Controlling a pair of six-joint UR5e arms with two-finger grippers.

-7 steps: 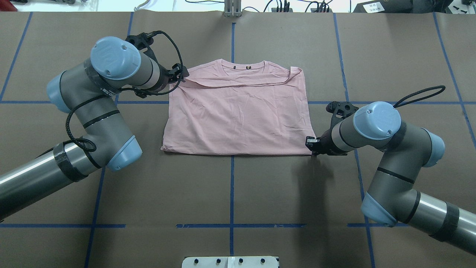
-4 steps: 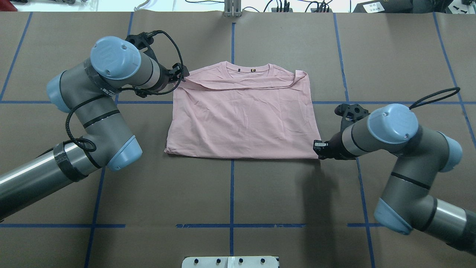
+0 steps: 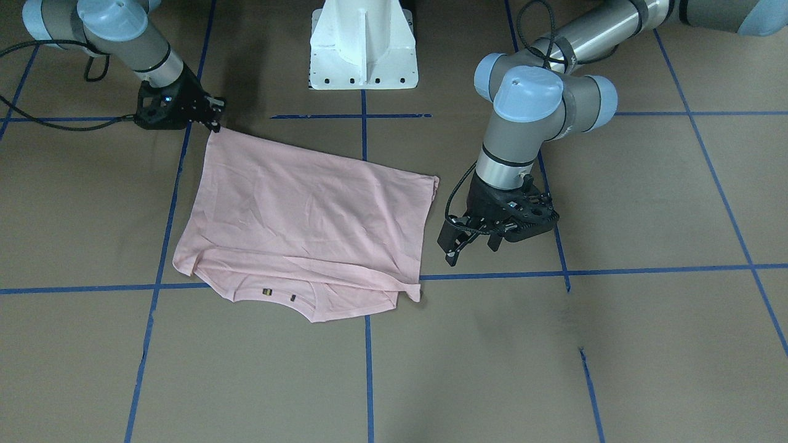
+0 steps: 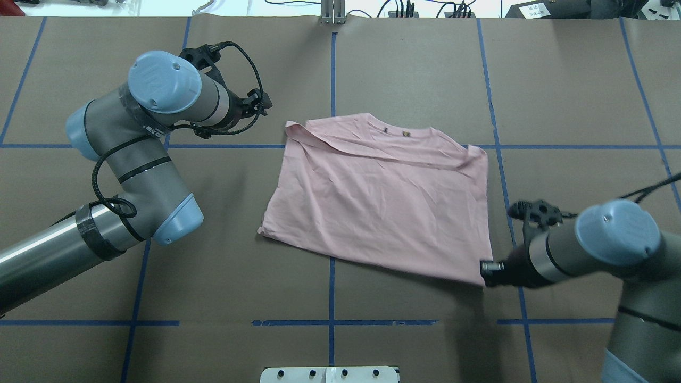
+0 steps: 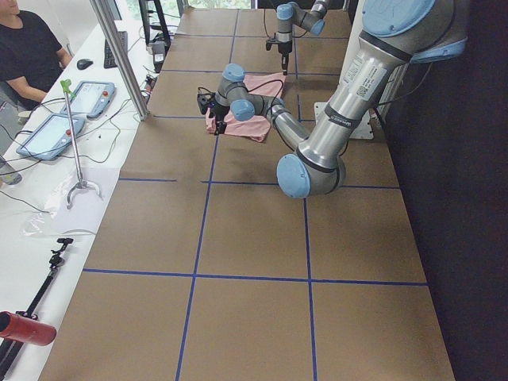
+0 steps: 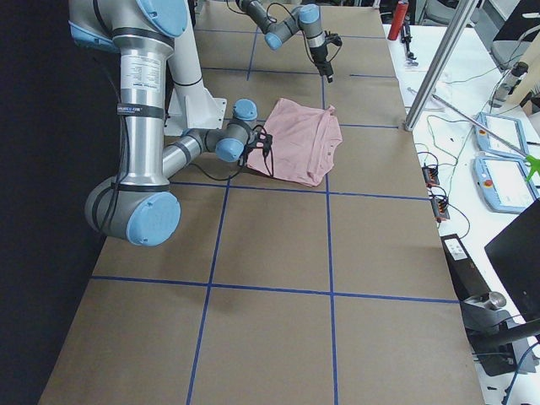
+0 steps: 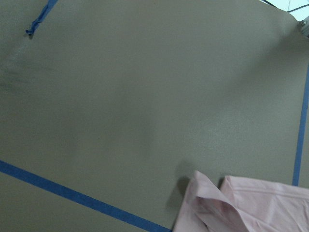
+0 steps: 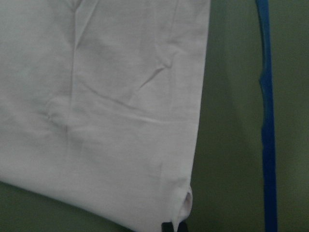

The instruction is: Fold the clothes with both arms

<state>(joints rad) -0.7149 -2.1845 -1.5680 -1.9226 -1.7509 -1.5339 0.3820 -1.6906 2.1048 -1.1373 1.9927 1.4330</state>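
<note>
The pale pink T-shirt lies flat and skewed on the table, sleeves folded in, collar at the far edge; no print shows. My right gripper is shut on the shirt's near right corner, low at the table; the front view shows it at that corner, and the right wrist view shows the cloth running into the jaws. My left gripper is open and empty, apart from the shirt's far left corner. In the front view its fingers stand apart beside the shirt. That corner shows in the left wrist view.
The brown table has a grid of blue tape lines. The white pedestal base stands at the robot's edge. A bench with tablets and a seated person runs along the far side.
The right gripper pulled its corner toward the robot and to the right; the shirt slid right and turned. The left gripper stayed open and in place.
</note>
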